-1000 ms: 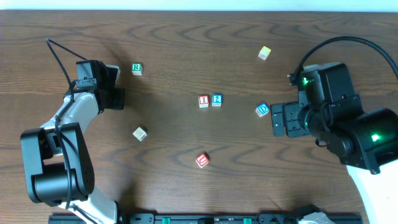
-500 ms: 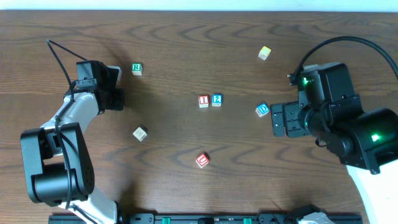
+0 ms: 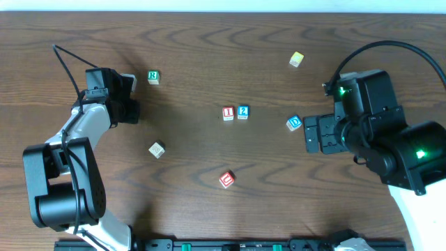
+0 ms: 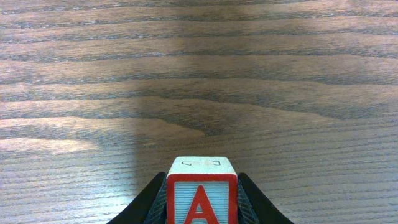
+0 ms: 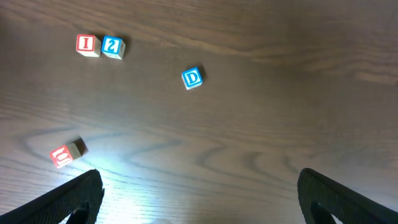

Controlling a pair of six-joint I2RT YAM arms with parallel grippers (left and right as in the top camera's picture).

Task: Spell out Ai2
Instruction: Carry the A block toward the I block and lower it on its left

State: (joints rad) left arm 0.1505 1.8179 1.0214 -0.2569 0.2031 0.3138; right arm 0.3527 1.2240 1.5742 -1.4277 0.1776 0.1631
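My left gripper [image 4: 200, 202] is shut on a red A block [image 4: 201, 196] and holds it at the far left of the table [image 3: 130, 104]. A red I block [image 3: 228, 113] and a blue 2 block [image 3: 242, 111] sit side by side at the table's middle; both show in the right wrist view, the I block [image 5: 87, 44] left of the 2 block [image 5: 112, 46]. My right gripper [image 3: 311, 134] is open and empty, right of a blue D block [image 3: 294, 123].
A green R block [image 3: 153, 77] lies near the left gripper. A pale block [image 3: 157, 149] lies at the left front, a red block [image 3: 226, 179] at the front middle, a yellow block [image 3: 297, 59] at the back right.
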